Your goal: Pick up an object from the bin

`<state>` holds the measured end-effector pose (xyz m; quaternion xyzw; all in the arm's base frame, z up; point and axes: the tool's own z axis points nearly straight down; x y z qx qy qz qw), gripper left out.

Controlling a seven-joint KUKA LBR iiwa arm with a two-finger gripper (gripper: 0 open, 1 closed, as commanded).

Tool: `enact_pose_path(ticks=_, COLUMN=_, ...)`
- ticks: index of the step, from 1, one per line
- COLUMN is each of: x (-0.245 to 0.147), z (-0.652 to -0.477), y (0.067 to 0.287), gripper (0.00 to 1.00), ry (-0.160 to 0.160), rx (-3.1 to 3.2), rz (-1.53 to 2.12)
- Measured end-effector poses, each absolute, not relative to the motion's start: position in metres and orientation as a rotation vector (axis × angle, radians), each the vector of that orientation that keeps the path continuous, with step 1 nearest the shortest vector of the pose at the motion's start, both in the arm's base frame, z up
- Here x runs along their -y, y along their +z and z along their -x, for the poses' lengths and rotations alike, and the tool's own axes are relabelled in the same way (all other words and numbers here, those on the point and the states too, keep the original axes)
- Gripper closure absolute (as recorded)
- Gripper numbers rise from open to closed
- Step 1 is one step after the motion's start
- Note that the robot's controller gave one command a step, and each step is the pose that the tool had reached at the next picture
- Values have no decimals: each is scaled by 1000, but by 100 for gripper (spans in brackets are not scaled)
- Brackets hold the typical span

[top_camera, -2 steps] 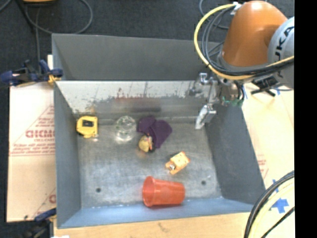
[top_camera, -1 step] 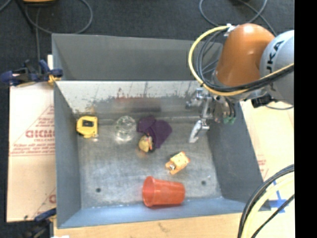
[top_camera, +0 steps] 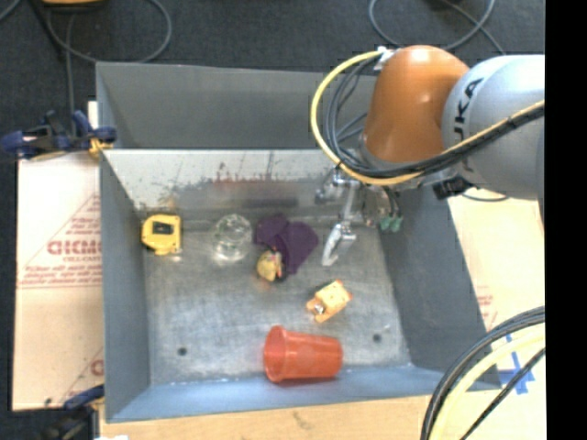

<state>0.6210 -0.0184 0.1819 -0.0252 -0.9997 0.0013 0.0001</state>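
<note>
A large grey metal bin (top_camera: 128, 273) with sloping walls is seen from above. A silver robot arm (top_camera: 500, 126) with a rounded orange cover reaches in from the right. Its gripper (top_camera: 332, 246) hangs low over the bin floor towards the back. Whether the gripper is open or closed cannot be told.

Near the front wall lies a red-orange plastic cup (top_camera: 303, 354), tipped on its side. At mid-floor, just left of the gripper, sits a crumpled purple cloth (top_camera: 286, 238), the nearest thing to it. Further left are a clear glassy rounded object (top_camera: 229, 236) and a yellow tape measure (top_camera: 160, 234). A small yellow-and-orange block toy (top_camera: 328, 301) lies near the gripper, towards the front. A tiny yellowish figure (top_camera: 269, 266) touches the cloth's front edge.

The cloth is probably light, soft and limp, not fragile. It should bunch rather than slip, so a raised fold near its middle looks the best place to pinch. The figure beside it could be dragged along.
</note>
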Motion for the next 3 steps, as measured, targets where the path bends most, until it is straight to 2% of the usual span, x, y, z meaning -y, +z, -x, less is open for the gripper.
enact_pose_path(ticks=1, x=-1, z=-589, y=179, gripper=0, ry=-3, rx=3145, rz=-84)
enact_pose_path(ticks=2, x=-22, z=-625, y=201, gripper=0, ry=0, rx=3145, rz=-21)
enact_pose_path(ticks=3, x=-35, z=-637, y=172, gripper=0, ry=0, rx=3158, rz=-54)
